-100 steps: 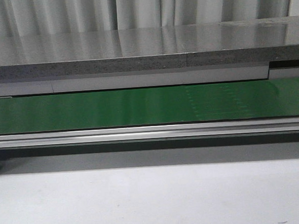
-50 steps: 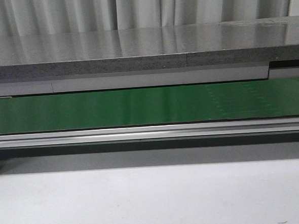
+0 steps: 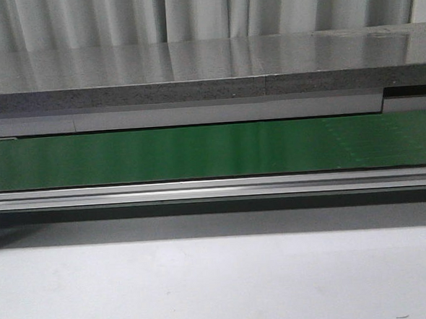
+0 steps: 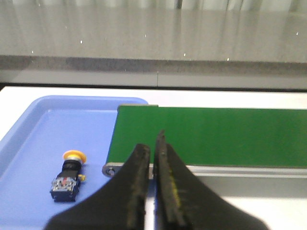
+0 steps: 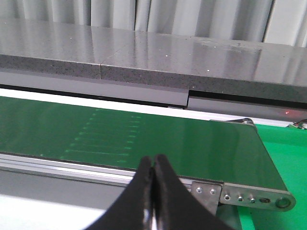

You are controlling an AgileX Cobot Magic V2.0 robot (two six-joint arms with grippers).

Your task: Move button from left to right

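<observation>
- Here, in the left wrist view, the button [image 4: 68, 173] lies on its side in the blue tray [image 4: 29, 125] at the lower left of the frame, yellow-orange cap toward the top of the frame, black body toward the bottom.
- Its long axis runs nearly up and down the frame, tilted slightly, roughly in line with the way the claw points.
- The left claw [image 4: 152, 143] sits at lower centre of that frame, its tips over the near edge of the green conveyor belt [image 4: 211, 136]; the button is off to the left of the tips and well apart from them, across the belt's end roller.
- The left claw's fingers [image 4: 140, 167] are pressed nearly together, with only a thin slit between them, and they pinch nothing.
- In the front view only the belt [image 3: 212, 151] and the white table [image 3: 220, 282] show; no arm or button appears there.
- In the right wrist view, the right claw [image 5: 153, 167] is at lower centre, fingers pressed together and empty, pointing over the belt's right end, with a green bin [image 5: 283, 163] at the right edge.
- By my judgement the left arm is the nearer one: it would need to swing left and spread its claw before reaching the button.
</observation>
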